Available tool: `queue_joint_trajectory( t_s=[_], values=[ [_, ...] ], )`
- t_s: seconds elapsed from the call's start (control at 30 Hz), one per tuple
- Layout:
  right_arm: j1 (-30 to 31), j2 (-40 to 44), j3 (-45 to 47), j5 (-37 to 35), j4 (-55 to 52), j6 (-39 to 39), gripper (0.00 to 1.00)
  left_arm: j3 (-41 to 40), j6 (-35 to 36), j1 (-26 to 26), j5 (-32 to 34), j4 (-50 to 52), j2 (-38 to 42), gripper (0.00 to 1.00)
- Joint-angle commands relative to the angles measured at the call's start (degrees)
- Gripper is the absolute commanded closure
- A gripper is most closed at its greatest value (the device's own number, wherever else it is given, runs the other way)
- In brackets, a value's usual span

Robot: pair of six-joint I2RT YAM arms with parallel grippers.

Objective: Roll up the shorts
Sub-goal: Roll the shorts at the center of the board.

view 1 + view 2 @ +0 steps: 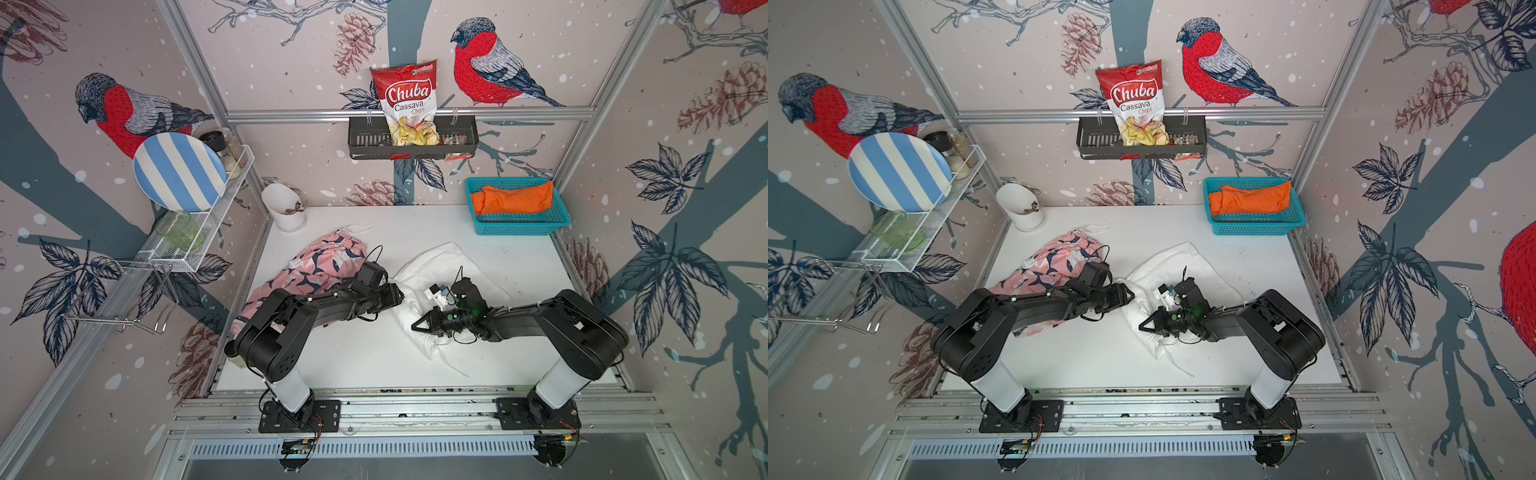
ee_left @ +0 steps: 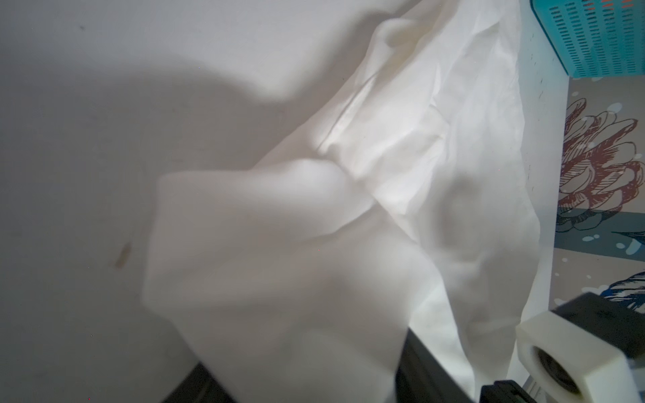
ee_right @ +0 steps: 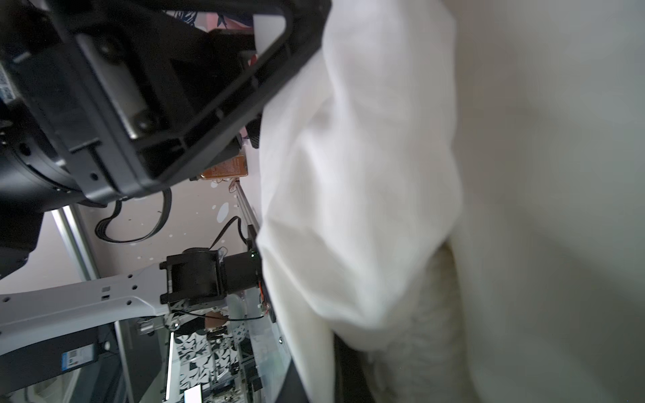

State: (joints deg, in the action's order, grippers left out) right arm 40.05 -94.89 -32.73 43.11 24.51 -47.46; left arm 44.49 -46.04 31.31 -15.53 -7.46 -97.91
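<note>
The white shorts lie bunched mid-table, with a drawstring trailing toward the front. My left gripper is at their left edge. In the left wrist view a raised fold of the white shorts fills the gap between the fingers of the left gripper. My right gripper points left over the near part, shut on the white shorts. The pink patterned shorts lie left, partly under the left arm. The orange shorts sit in the teal basket.
A white cup stands at the back left corner. A wire rack on the left wall holds a striped plate and a green glass. A black shelf on the back wall carries a chips bag.
</note>
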Motion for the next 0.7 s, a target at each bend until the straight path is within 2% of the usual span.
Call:
queue_joint_trajectory(
  t_s=[0.0, 0.1, 0.17, 0.3, 0.4, 0.53, 0.67],
  values=[
    [1.5, 2.5, -3.8, -11.2, -19.0, 11.0, 0.9, -0.3, 1.8, -0.5, 0.9, 4.2, -1.3, 0.69],
    [4.4, 5.2, -7.7, -22.5, -29.8, 16.5, 0.8, -0.9, 1.9, -0.4, 0.6, 4.3, -0.6, 0.79],
    [6.3, 7.3, -9.7, -30.7, -35.3, 18.2, 0.7, -1.3, 2.0, -0.5, 0.8, 4.6, 0.0, 0.81],
    [11.4, 9.5, -15.7, -50.1, -47.1, 19.4, 0.42, -1.8, 2.2, -0.4, 1.0, 5.0, 0.9, 0.83],
    [17.2, 9.2, -21.4, -63.6, -54.7, 19.4, 0.32, -2.2, 2.1, -0.4, 0.7, 4.8, 1.2, 0.84],
    [25.9, 7.0, -27.5, -71.6, -57.7, 22.1, 0.21, -2.2, 2.2, -0.4, 0.5, 5.3, 1.4, 0.84],
    [31.4, 1.0, -32.2, -72.1, -56.8, 26.6, 0.16, -2.2, 2.4, -0.4, 0.6, 5.8, 1.6, 0.84]
  ],
)
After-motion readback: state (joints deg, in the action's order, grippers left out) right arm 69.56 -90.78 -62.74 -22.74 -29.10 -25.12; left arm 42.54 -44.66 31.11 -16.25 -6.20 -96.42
